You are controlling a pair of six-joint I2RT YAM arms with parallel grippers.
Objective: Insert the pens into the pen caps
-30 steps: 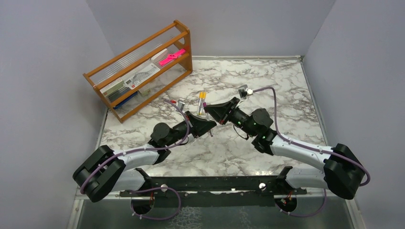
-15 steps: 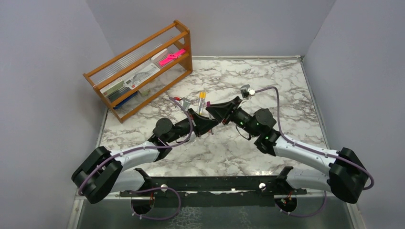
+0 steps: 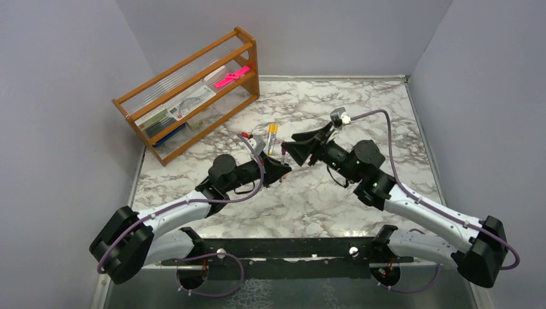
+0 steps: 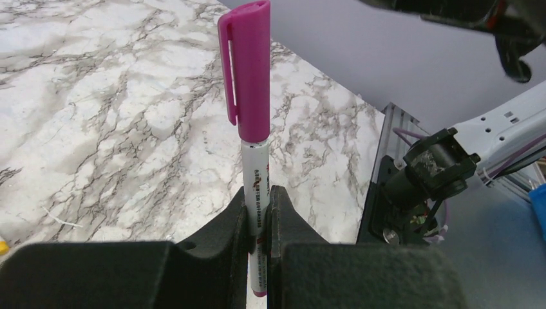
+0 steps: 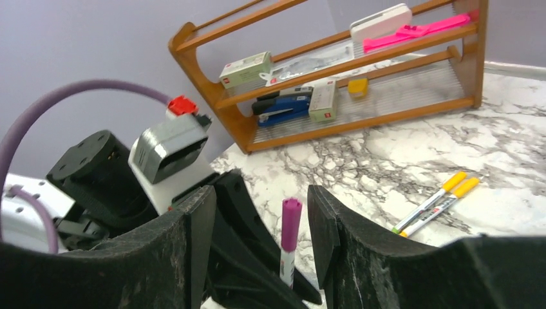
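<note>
1. The left claw (image 4: 259, 201) is closed to a narrow gap on the pink-capped pen (image 4: 255, 168). Its two black fingers (image 4: 222, 225) press the white printed barrel from both sides, low on its length.
2. The pink-capped pen stands upright in that grip. Its pink cap (image 4: 246, 71) sits on the barrel's upper end, clip facing left in the left wrist view, and the barrel's lower tip shows just below the fingers.
3. The right claw (image 5: 261, 199) is about half open. One finger stands on each side of the pink-capped pen, level with the cap, with clear space to either finger, so neither touches it.
4. In the top view the two claws meet nose to nose at the pink-capped pen, the left claw below it and the right claw just to its right.
5. Two yellow-capped pens (image 5: 433, 203) lie side by side on the marble bench (image 3: 360, 109), a little beyond the pink-capped pen and touching neither claw.
6. A wooden rack (image 3: 187, 96) stands farther beyond the pink-capped pen, to the left. It holds a bright pink item (image 5: 415, 28) on its upper level and boxes lower down.
</note>
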